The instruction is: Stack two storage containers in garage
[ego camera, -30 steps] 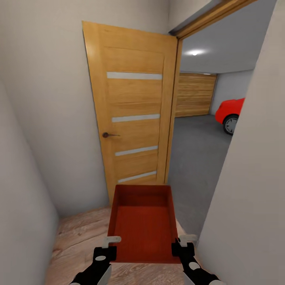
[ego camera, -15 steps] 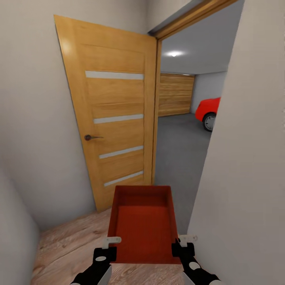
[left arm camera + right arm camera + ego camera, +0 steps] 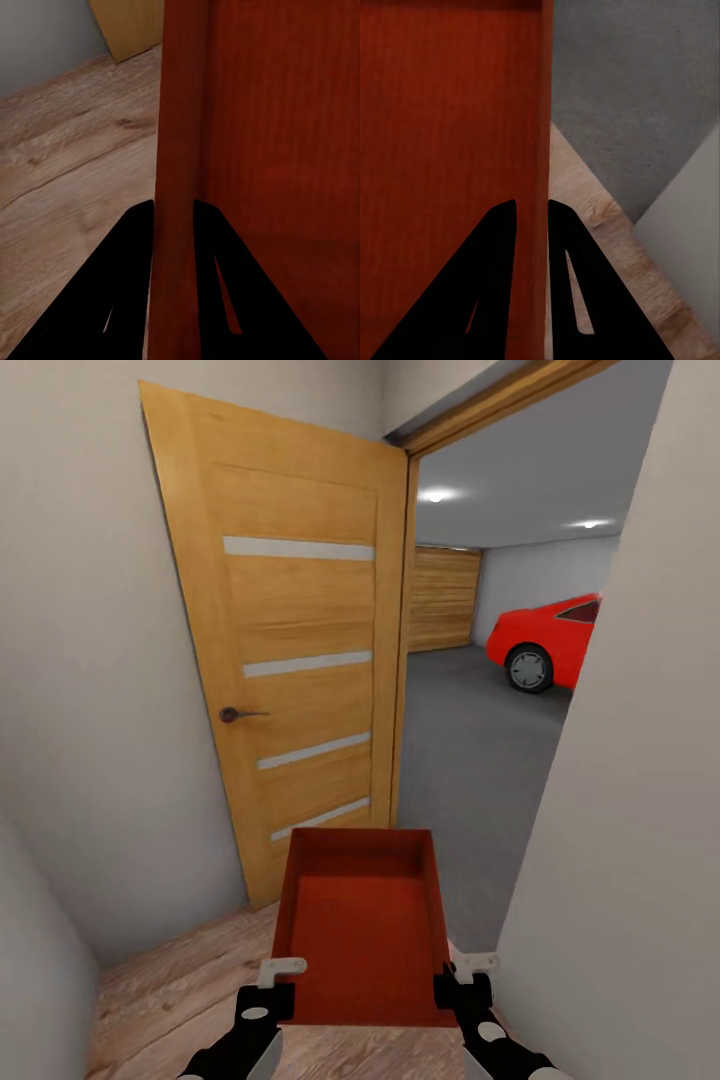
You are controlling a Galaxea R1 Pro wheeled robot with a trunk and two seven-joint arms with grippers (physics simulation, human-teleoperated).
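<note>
Garage (image 3: 480,720) ahead; wrist cams: grippers (image 3: 174,217) pinch container (image 3: 362,920) walls.

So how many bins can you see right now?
1. The bin is held between both grippers, left and right, at the garage doorway. The other isn't in view.

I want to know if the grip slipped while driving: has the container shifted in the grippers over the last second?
No. The storage container sits the same between the left gripper and right gripper; just the camera's view of the door shifted.
</note>
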